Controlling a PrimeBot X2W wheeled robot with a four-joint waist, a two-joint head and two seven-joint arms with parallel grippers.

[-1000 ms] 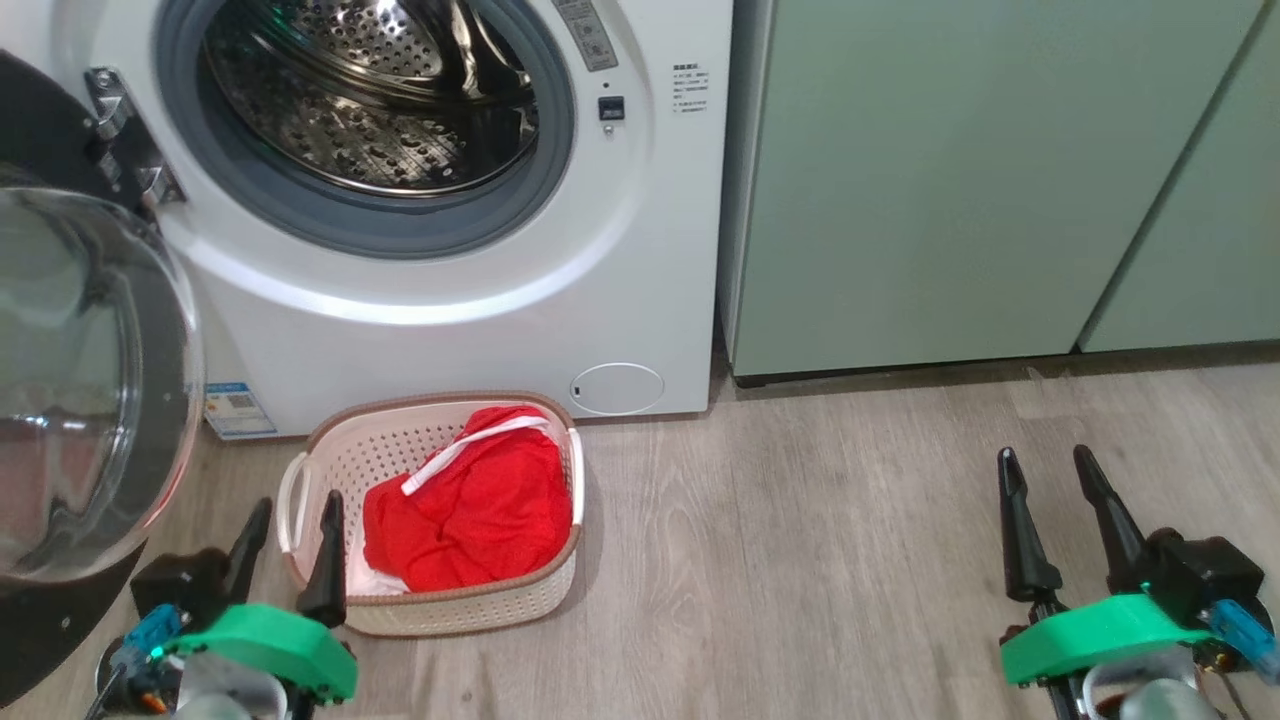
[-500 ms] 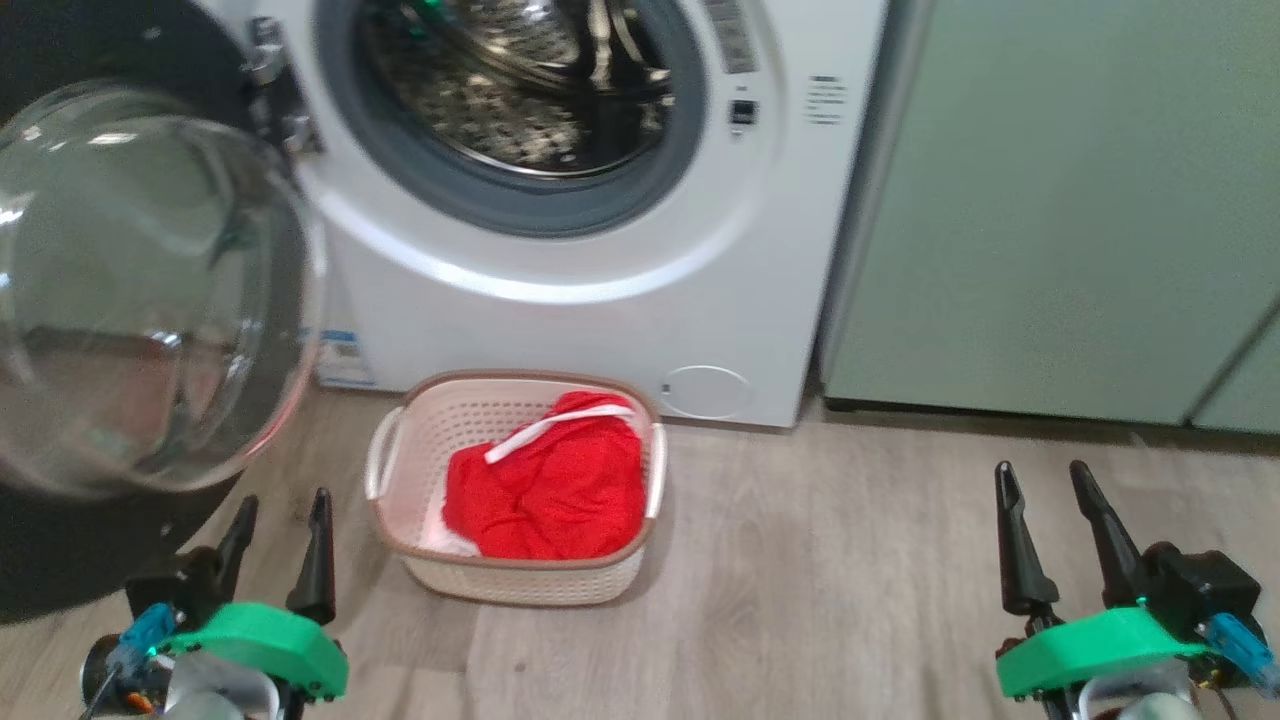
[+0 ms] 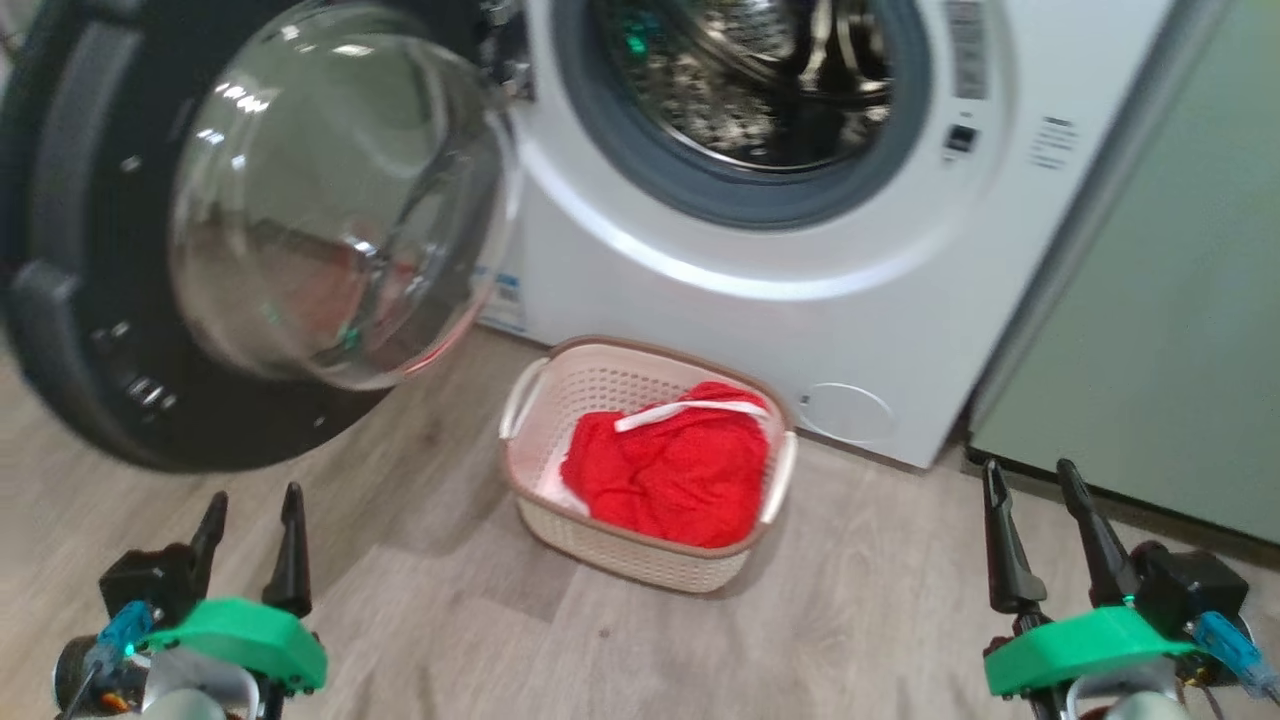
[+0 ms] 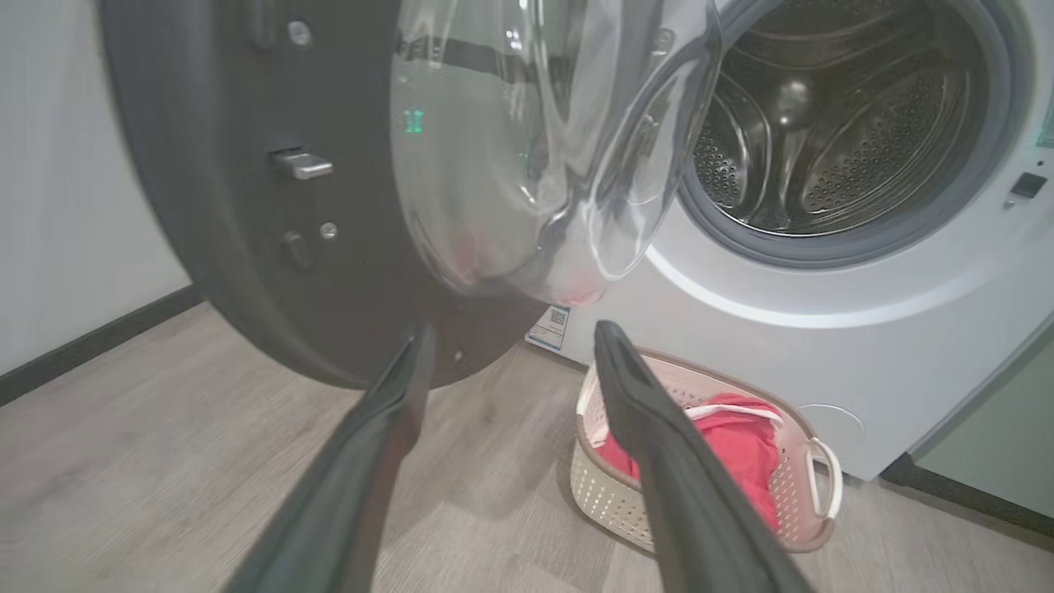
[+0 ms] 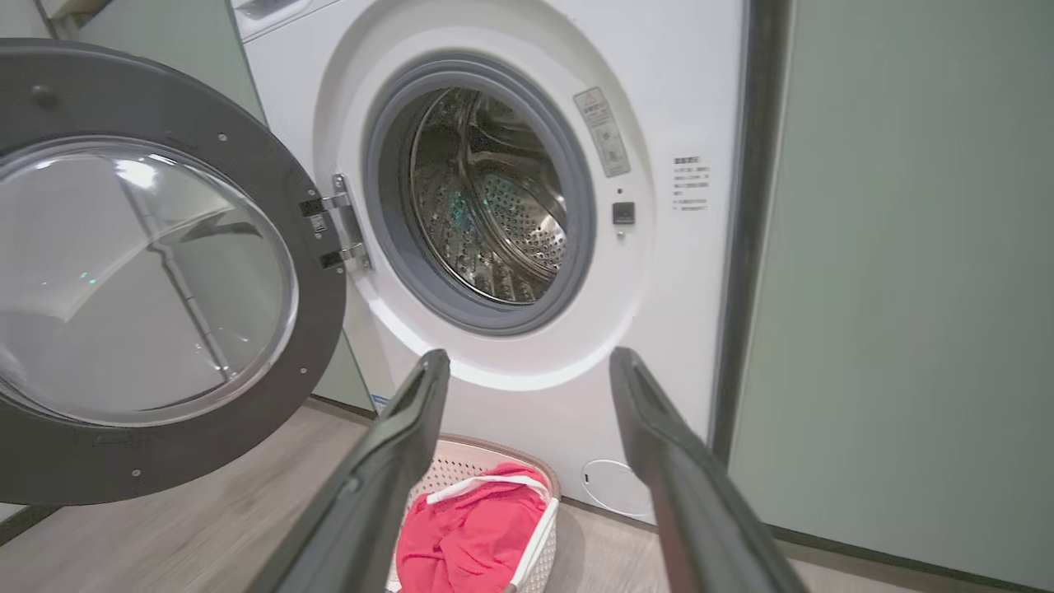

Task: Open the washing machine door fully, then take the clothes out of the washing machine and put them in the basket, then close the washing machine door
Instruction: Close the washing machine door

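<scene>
Nearest, the left gripper (image 3: 252, 497) and the right gripper (image 3: 1028, 468) hover over the floor (image 3: 450, 610), fingers spread apart, gripping and touching nothing. Beyond them the basket (image 3: 640, 562) holds the clothes (image 3: 670, 478), just before the washing machine (image 3: 800, 320). The washing machine door (image 3: 70, 300) stands swung wide on the left.

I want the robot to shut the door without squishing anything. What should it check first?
1. Clothes in basket: ok.
2. Drum bare where it shows: ok.
3. Nothing draped over the gasket: ok.
4. Left gripper open, empty: ok.
5. Right gripper open, empty: ok.
6. Door can swing shut clear of the basket: cannot tell.
</scene>
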